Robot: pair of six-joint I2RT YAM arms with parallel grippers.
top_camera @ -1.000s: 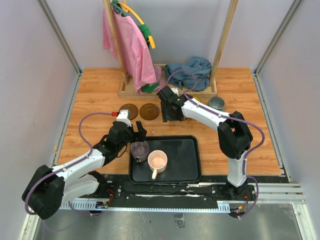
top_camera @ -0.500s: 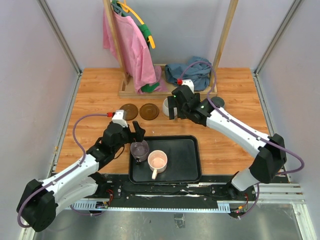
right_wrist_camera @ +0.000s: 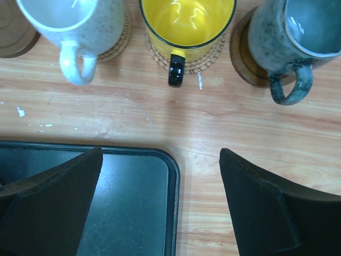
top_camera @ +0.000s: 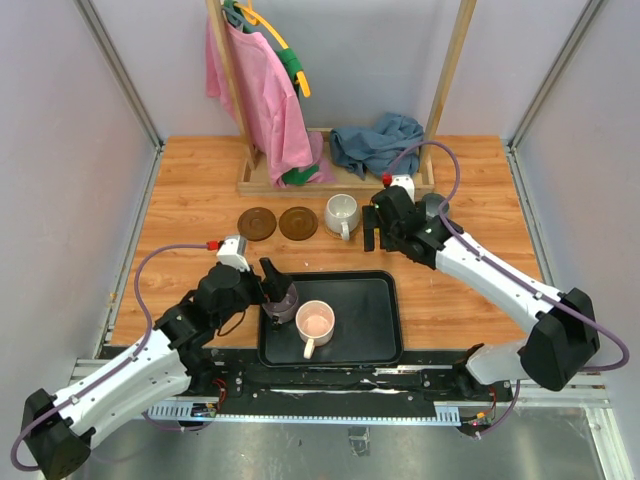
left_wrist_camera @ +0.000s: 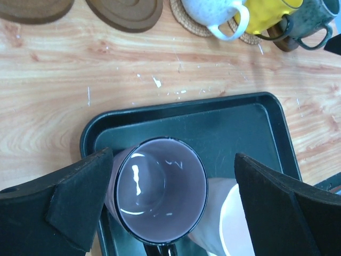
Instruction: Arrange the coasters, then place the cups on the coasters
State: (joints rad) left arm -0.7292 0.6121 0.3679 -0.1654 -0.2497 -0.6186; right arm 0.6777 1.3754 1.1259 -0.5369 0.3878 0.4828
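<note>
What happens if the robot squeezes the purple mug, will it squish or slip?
Probably no squishing: the purple mug looks like hard glazed ceramic. Its shiny glaze may be slippery, and it could chip if dropped.

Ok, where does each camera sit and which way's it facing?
Top: fixed above and behind, looking down at the table; left arm, right arm show.
Left wrist: on the left gripper, looking down at the purple mug in the tray; open fingers flank it.
Right wrist: on the right gripper, looking down at white mug, yellow mug, grey-blue mug; open fingers show.
Shared by wrists: white mug, tray.
</note>
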